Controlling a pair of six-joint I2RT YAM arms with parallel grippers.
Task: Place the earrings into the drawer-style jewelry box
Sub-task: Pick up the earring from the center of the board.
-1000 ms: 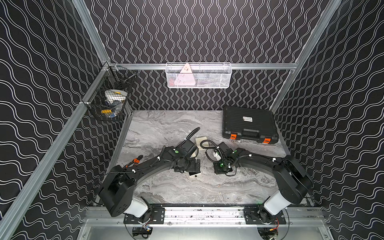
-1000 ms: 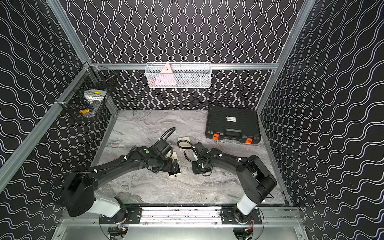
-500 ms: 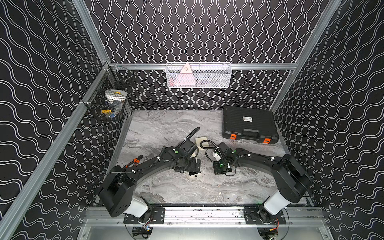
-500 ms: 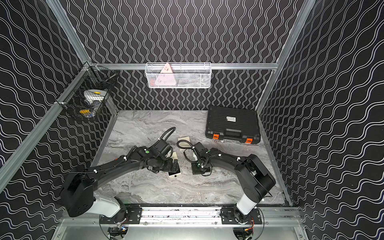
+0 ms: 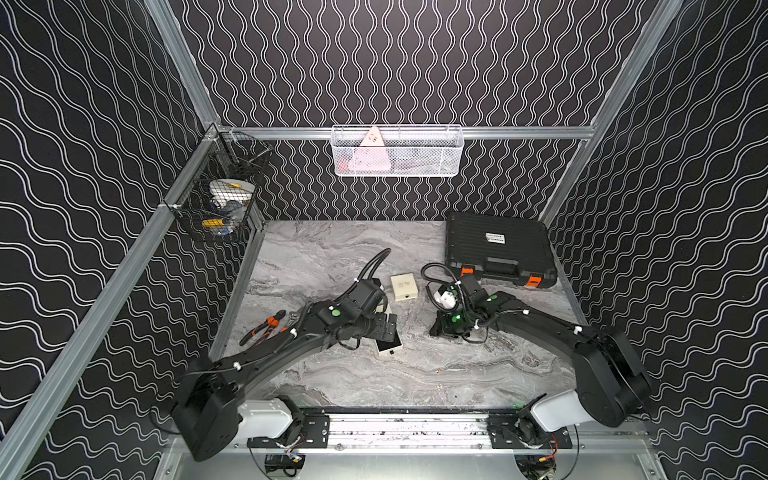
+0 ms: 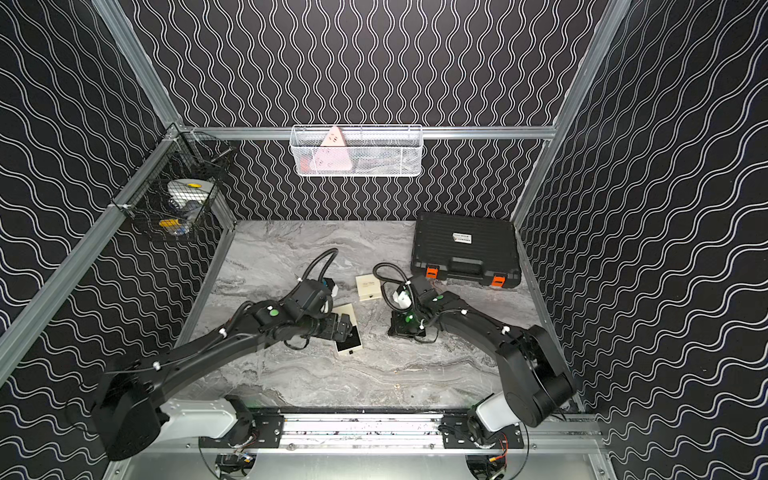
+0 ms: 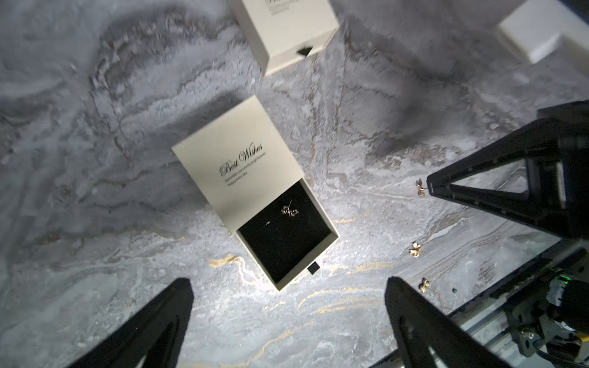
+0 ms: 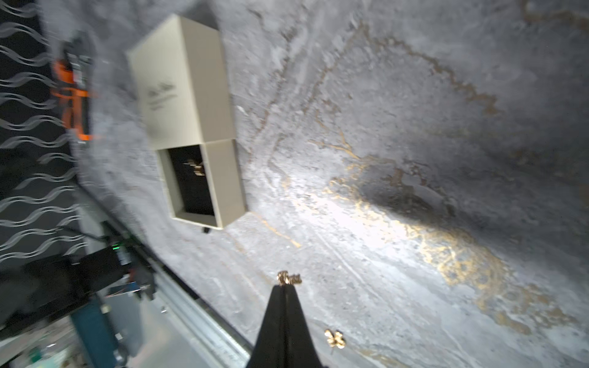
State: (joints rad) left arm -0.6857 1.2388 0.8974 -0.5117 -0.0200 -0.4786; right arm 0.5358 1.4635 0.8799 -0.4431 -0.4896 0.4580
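The grey marbled tabletop fills the lower middle of both top views, with a black tool case at its upper right. Both arms reach in from the bottom edge and meet near the centre.

Between them lies the cream jewelry box, its sleeve printed "Best Wishes". In the left wrist view its long axis runs from upper left to lower right. Its black-lined drawer is pulled out at the lower-right end. A closed box of the same cream sits apart at the top of that frame.

The left pincer hangs over the drawer's outer end, fingers spread wide and empty. The right pincer is pressed together on the held earring, nipped at the very tips. Whether that earring is clear of the tabletop I cannot tell.

Of the other earrings, the stowed earring lies in the drawer near the sleeve's mouth. Two loose earrings lie on the tabletop at the right of the left wrist frame.

The drawer lies up and to the left of the right pincer's tips in the right wrist view, near but not under them. The carry probably has to cross the drawer's long side wall. The right arm has the piece, and the left pincer above the box may crowd the drop.
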